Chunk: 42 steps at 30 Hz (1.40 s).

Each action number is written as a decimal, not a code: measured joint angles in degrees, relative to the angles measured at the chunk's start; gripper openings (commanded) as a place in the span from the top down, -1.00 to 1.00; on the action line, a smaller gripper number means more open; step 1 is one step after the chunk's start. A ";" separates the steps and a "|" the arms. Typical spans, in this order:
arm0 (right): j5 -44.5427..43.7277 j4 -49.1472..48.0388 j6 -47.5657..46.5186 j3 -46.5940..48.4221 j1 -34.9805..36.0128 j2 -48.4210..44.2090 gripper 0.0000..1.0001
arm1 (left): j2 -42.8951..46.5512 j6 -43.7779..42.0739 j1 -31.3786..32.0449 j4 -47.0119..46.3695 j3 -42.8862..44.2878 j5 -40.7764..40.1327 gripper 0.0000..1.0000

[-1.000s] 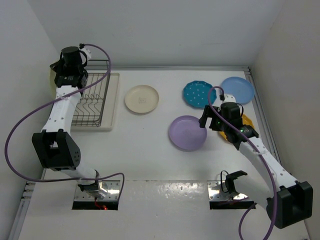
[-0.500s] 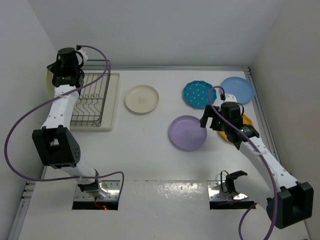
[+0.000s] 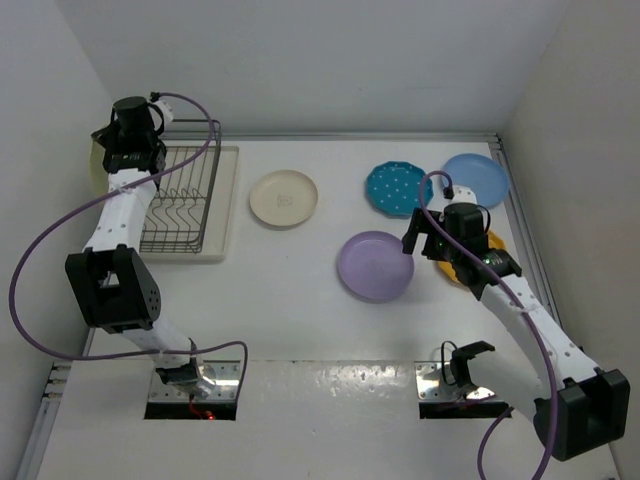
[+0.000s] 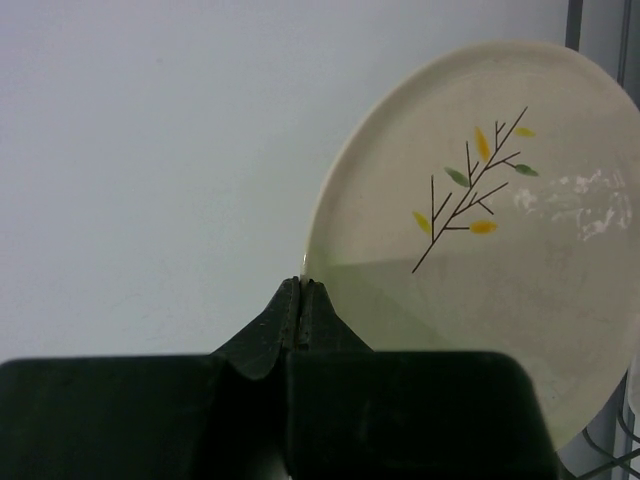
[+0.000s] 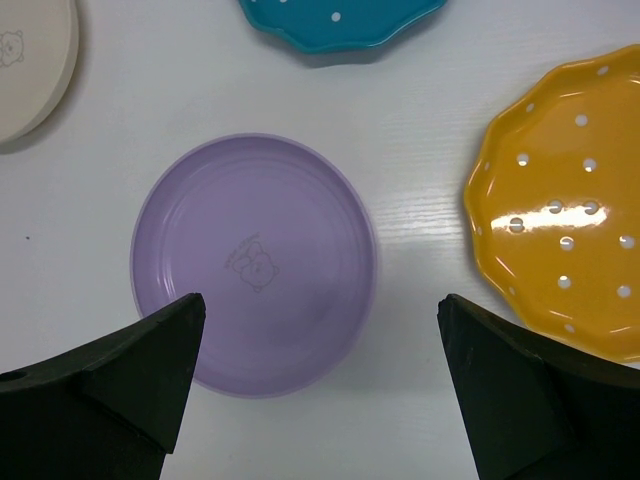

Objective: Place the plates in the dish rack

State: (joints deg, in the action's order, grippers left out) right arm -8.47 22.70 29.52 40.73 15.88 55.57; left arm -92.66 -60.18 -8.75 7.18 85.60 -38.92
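Observation:
My left gripper point(image 4: 301, 282) is shut on the rim of the cream-and-pale-green sprig plate point(image 4: 480, 230), held upright beside the far left end of the dark wire dish rack point(image 3: 185, 200). The plate's edge shows in the top view point(image 3: 97, 160). My right gripper point(image 5: 320, 310) is open, above the right edge of the lavender plate point(image 5: 255, 265), also in the top view point(image 3: 374, 265). On the table lie the cream plate point(image 3: 283, 198), the teal dotted plate point(image 3: 397, 187), the light blue plate point(image 3: 475, 178) and the orange-yellow dotted plate point(image 5: 565, 255).
The rack stands on a beige tray point(image 3: 228, 205) at the far left, close to the left wall. Purple cables loop from both arms. The right wall runs close to the light blue and orange-yellow plates.
My left gripper with the sprig plate has moved a little left and down, toward the left wall. The right arm has barely moved.

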 measured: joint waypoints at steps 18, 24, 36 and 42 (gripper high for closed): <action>-1.42 0.57 -0.26 0.02 0.00 -1.73 -1.00 | -0.24 2.43 -1.57 -0.90 -4.17 1.31 1.00; -1.60 0.57 -0.66 0.02 0.00 -2.01 -1.00 | -0.85 7.61 -2.60 0.87 -7.93 2.51 1.00; -1.57 0.55 -0.85 0.02 0.00 -2.05 -1.00 | -1.70 13.49 -6.38 0.04 -8.22 4.04 1.00; -1.57 0.55 -0.85 0.02 0.00 -2.05 -1.00 | -2.45 14.60 -7.96 -1.20 -8.22 5.03 1.00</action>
State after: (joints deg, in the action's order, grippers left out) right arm -10.04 23.24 28.67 40.75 15.88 53.52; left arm -95.11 -45.58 -16.71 5.98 77.38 -33.89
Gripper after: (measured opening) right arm 0.996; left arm 0.008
